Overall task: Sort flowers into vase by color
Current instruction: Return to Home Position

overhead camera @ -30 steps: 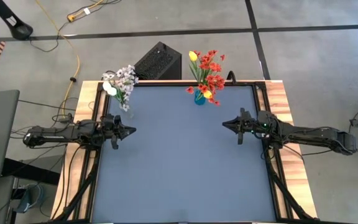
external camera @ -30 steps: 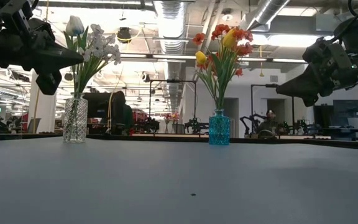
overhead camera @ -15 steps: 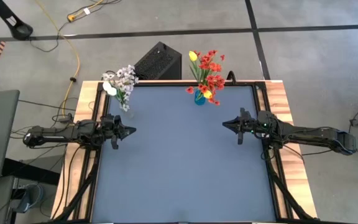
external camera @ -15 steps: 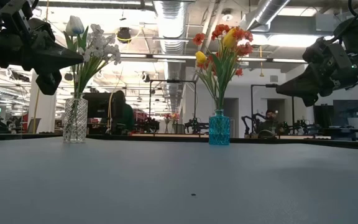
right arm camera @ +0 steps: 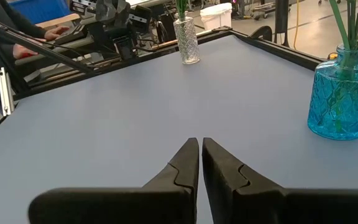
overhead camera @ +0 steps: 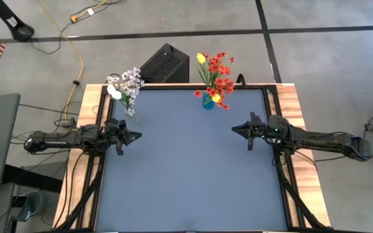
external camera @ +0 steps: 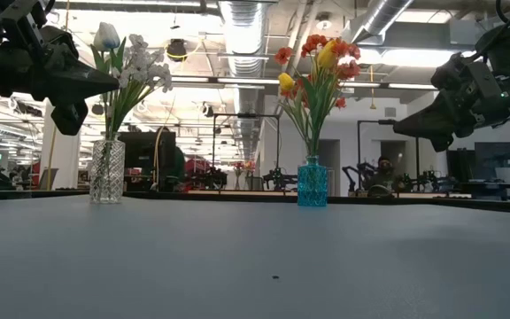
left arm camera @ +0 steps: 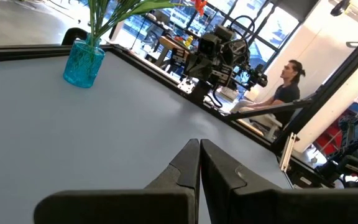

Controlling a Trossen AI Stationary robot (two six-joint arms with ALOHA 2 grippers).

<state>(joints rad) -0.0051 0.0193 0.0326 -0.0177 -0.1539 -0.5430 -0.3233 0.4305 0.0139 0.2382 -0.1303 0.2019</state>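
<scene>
Left pincer [overhead camera: 137,135] closed, empty, level over table [overhead camera: 186,181] left side; right pincer [overhead camera: 234,129] likewise, right side.

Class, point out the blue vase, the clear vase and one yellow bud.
blue vase [external camera: 312,184]: low view, middle of its body.
clear vase [external camera: 107,172]: low view, middle of its body.
yellow bud [external camera: 286,82]: low view, its middle.

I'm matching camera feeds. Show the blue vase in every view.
High view: blue vase at the far edge of the table top.
Low view: blue vase at the back, right of centre.
Left wrist view: blue vase far beyond the left end effector.
Right wrist view: blue vase near the right end effector.
Shared landmark: that grey table top.
</scene>
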